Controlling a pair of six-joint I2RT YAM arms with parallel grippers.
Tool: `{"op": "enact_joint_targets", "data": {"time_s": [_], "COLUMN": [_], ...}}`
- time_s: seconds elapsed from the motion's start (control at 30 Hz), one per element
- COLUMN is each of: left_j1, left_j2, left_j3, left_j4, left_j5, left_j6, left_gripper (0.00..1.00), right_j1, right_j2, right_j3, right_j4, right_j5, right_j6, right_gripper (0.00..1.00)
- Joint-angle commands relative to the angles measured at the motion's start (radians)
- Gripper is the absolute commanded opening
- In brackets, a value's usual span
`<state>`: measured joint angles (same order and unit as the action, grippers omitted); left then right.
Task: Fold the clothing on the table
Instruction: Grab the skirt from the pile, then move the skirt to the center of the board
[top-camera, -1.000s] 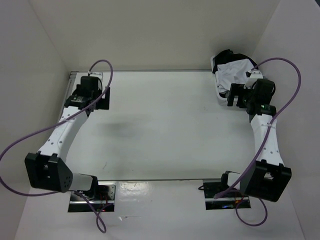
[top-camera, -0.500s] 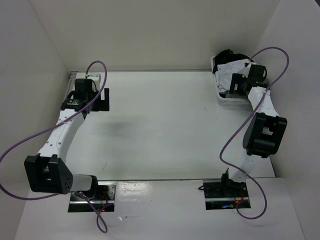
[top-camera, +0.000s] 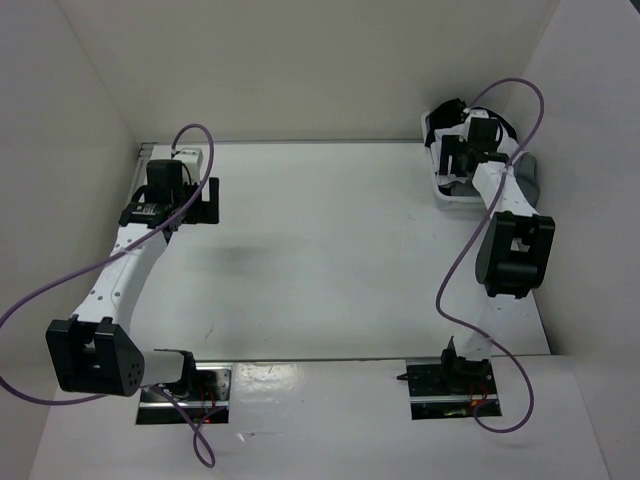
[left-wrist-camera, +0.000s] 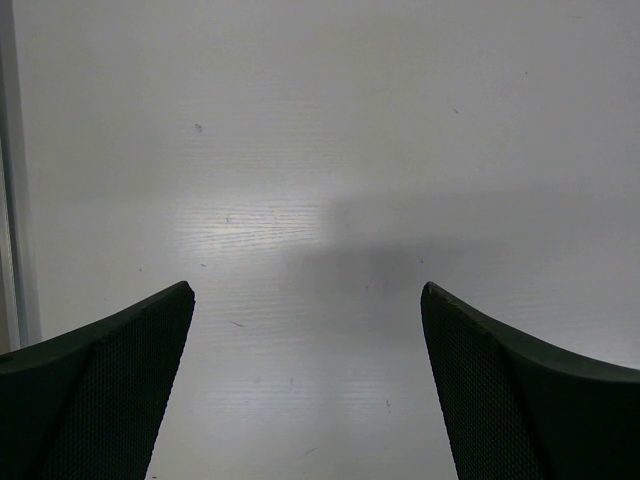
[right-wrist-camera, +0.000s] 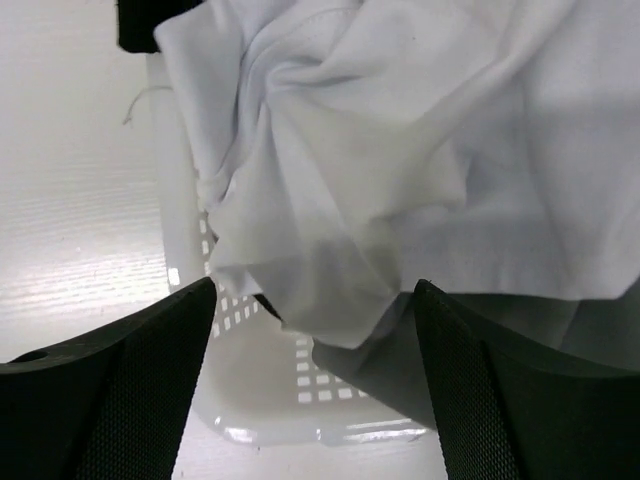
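Folding has not begun: the white garment lies crumpled in a perforated basket at the far right of the table — the right gripper poised over it, jaws apart, the left gripper spread wide at far left.

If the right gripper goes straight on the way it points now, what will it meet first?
Most likely the white clothing, bunched in the basket just ahead of the open right gripper; the depth is unclear.
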<state>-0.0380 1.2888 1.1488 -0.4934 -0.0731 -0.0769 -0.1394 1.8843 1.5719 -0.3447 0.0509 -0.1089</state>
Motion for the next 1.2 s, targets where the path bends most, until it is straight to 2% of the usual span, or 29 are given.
{"op": "enact_joint_targets", "data": {"time_s": [0.0,0.07,0.1,0.17,0.27,0.3,0.33,0.4,0.43,0.73,0.9,1.07,1.1,1.13,1.17], "left_j1": [0.001,0.001,0.001,0.001,0.001,0.001,0.001,0.001,0.001,0.001,0.001,0.001,0.001,0.001,0.001], "left_j2": [0.006,0.006,0.006,0.006,0.006,0.006,0.006,0.006,0.006,0.006,0.006,-0.003,-0.003,-0.003,-0.012], "left_j3": [-0.008,-0.008,-0.008,-0.008,-0.008,-0.008,-0.008,-0.008,-0.008,-0.008,-0.017,-0.017,-0.017,-0.017,-0.017], "left_j4": [0.033,0.033,0.033,0.033,0.033,0.033,0.033,0.033,0.033,0.033,0.033,0.042,0.042,0.042,0.042], "left_j5": [0.015,0.015,0.015,0.015,0.015,0.015,0.015,0.015,0.024,0.033,0.042,0.042,0.042,0.051,0.052], "left_j6": [0.020,0.020,0.020,0.020,0.020,0.020,0.020,0.020,0.020,0.029,0.029,0.029,0.029,0.029,0.029], "left_gripper": [1.00,1.00,1.00,1.00,1.00,1.00,1.00,1.00,1.00,1.00,1.00,1.00,1.00,1.00,1.00], "right_j1": [-0.002,-0.002,-0.002,-0.012,-0.025,-0.025,-0.034,-0.034,-0.034,0.018,0.161,0.325,0.351,0.351,0.362], "right_j2": [0.070,0.091,0.110,0.125,0.148,0.159,0.159,0.144,0.130,-0.249,-0.462,-0.596,-0.626,-0.640,-0.657], "right_j3": [0.056,0.068,0.068,0.089,0.117,0.117,0.134,0.146,0.146,0.103,0.002,-0.058,-0.071,-0.072,-0.111], "right_j4": [0.053,0.073,0.073,0.073,0.082,0.073,0.061,0.047,0.047,-0.066,-0.109,-0.177,-0.209,-0.220,-0.203], "right_j5": [0.059,0.073,0.082,0.083,0.083,0.083,0.083,0.083,0.070,-0.022,-0.029,-0.077,-0.139,-0.152,-0.152], "right_j6": [-0.009,-0.018,-0.018,-0.018,-0.018,-0.018,-0.018,-0.008,-0.008,-0.008,-0.066,-0.091,-0.103,-0.103,-0.089], "right_gripper": [0.83,0.80,0.74,0.70,0.54,0.45,0.24,0.05,0.00,0.00,0.00,0.00,0.07,0.26,0.55]}}
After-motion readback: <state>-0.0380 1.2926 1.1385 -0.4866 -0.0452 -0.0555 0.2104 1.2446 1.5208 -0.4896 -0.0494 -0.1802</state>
